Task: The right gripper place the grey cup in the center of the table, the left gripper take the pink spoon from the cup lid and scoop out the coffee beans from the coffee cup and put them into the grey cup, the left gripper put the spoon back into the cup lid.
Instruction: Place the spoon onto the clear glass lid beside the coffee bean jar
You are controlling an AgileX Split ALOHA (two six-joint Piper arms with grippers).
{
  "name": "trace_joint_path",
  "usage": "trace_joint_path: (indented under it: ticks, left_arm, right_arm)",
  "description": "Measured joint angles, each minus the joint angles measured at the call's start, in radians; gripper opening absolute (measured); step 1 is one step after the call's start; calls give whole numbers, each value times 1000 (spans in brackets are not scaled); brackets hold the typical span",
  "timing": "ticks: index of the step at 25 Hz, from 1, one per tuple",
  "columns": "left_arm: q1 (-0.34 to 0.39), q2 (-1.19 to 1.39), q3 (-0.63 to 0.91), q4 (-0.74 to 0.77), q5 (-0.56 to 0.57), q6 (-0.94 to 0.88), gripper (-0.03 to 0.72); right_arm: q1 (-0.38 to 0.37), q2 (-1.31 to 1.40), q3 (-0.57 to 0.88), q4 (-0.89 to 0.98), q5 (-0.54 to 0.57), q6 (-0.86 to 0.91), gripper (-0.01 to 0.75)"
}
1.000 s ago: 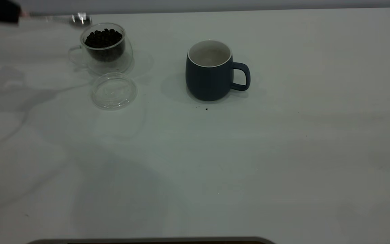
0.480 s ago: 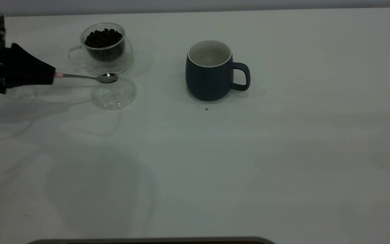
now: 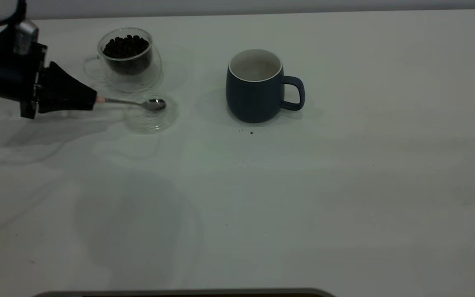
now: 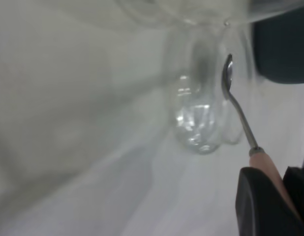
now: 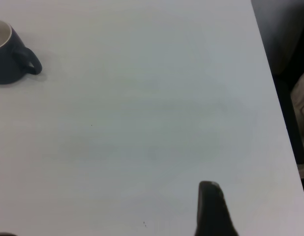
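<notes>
Left gripper (image 3: 92, 101) at the left edge of the exterior frame, fingers clamped on the pink handle of the pink spoon (image 3: 136, 102). Spoon runs roughly level toward the right, metal bowl poised over the cup lid (image 3: 151, 117); contact with the lid cannot be told. Left wrist view: handle pinched between the black fingers (image 4: 258, 201), shaft and bowl reaching out across the blurred clear lid (image 4: 198, 123).

Coffee cup (image 3: 128, 57) just behind the lid, upper left of the frame, heaped with coffee beans (image 3: 125, 46).

Grey cup (image 3: 258, 86) upright near top centre of the table (image 3: 303, 198), handle to the right, well apart from the lid.

Right gripper (image 5: 211, 209): one dark finger shows low in the right wrist view, over bare table; grip state cannot be told.
</notes>
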Motion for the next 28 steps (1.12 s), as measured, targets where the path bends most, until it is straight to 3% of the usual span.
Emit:
trace_joint_path:
  ticks: [15, 28]
  left_arm:
    - [5, 0, 0, 10, -10, -8, 115]
    - [119, 0, 0, 38, 22, -58, 115]
  right_arm:
    - [0, 0, 0, 0, 0, 0, 496]
    - [0, 0, 0, 0, 0, 0, 496]
